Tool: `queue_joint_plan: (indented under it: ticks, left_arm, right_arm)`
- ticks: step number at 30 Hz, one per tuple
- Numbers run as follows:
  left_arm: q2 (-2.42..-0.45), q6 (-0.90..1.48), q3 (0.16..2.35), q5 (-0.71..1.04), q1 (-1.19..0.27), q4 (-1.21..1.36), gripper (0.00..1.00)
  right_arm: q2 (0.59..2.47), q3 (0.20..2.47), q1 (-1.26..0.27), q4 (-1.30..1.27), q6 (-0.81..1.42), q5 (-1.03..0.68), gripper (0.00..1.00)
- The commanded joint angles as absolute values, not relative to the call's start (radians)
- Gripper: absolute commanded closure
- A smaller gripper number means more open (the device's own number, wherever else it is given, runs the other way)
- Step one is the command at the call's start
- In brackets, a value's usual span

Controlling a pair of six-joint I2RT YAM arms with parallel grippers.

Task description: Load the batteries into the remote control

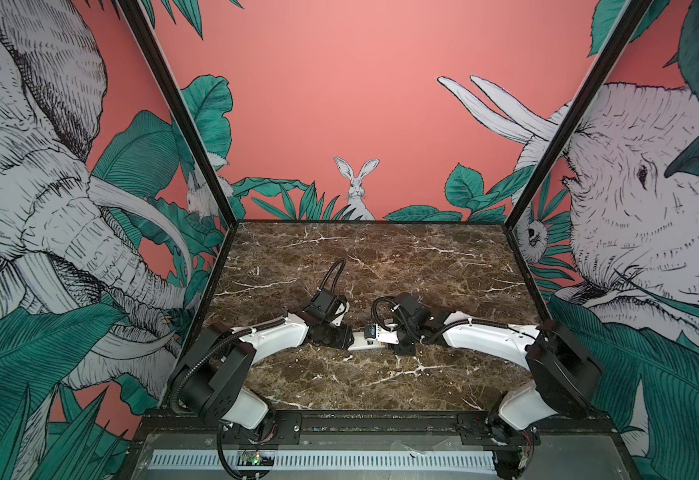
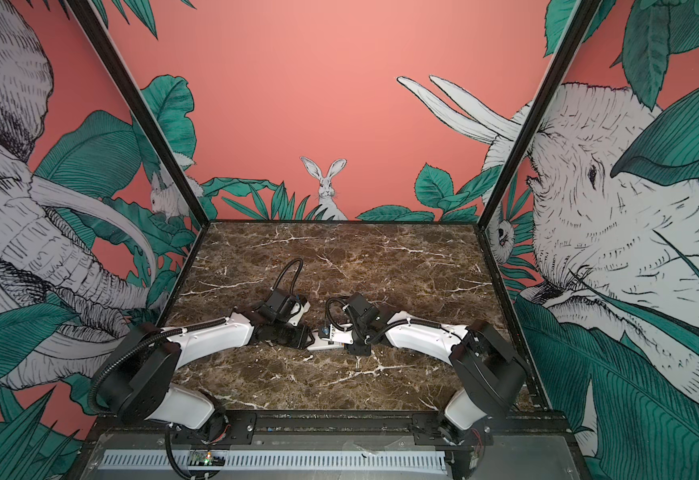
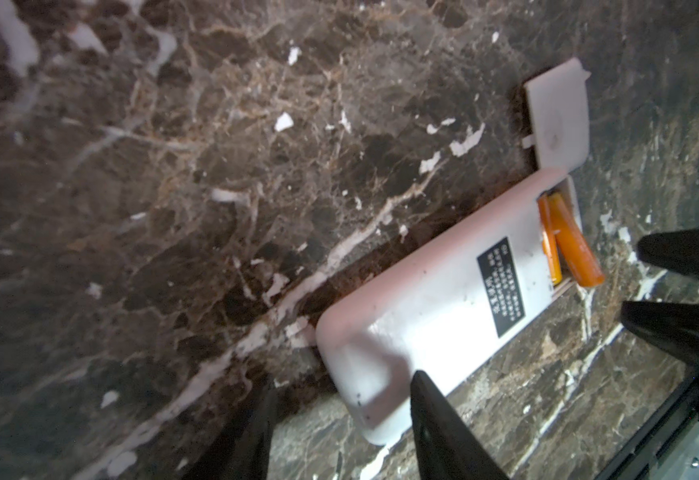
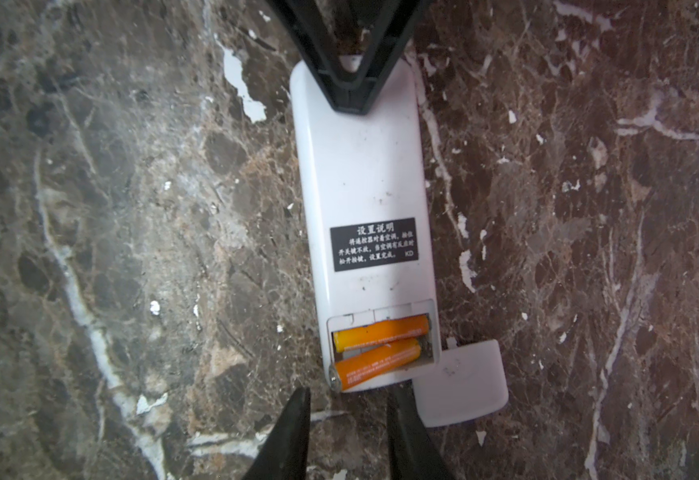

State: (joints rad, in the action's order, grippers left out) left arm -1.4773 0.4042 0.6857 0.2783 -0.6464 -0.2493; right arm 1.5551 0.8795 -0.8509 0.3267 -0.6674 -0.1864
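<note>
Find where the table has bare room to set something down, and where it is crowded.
Free: the far half of the table, from the back wall to the arms; also the near strip between arms and front rail. Crowded: the middle, where left gripper and right gripper flank the remote, batteries and cover.

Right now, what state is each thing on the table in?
remote control: face down, compartment open.
compartment cover: off, lying beside it.
inner battery: lying in the compartment.
outer battery: tilted, one end sticking out.
left gripper: open, at the remote's far end.
right gripper: open, empty.
</note>
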Motion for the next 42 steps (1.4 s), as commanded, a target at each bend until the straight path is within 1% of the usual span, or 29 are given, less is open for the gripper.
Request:
queue_joint_plan:
  ticks: [1, 13, 14, 20, 36, 42]
  left_arm:
    - [-1.485, 0.418, 0.657, 0.290, -0.651, -0.252, 0.49]
    - [-1.498, 0.426, 0.635, 0.296, -0.651, -0.223, 0.53]
    - [-1.499, 0.426, 0.636, 0.298, -0.651, -0.222, 0.53]
    - [-1.501, 0.429, 0.634, 0.299, -0.651, -0.216, 0.54]
    - [-1.505, 0.429, 0.620, 0.300, -0.650, -0.200, 0.56]
    - [-1.509, 0.429, 0.618, 0.298, -0.651, -0.196, 0.56]
  right_arm:
    - [1.573, 0.908, -0.857, 0.327, -0.689, -0.193, 0.70]
    - [1.592, 0.914, -0.859, 0.324, -0.694, -0.186, 0.76]
    - [1.618, 0.916, -0.859, 0.324, -0.693, -0.188, 0.77]
    - [1.638, 0.925, -0.860, 0.326, -0.693, -0.187, 0.80]
    - [1.676, 0.954, -0.861, 0.369, -0.699, -0.141, 0.92]
    - [1.691, 0.968, -0.862, 0.371, -0.698, -0.128, 0.94]
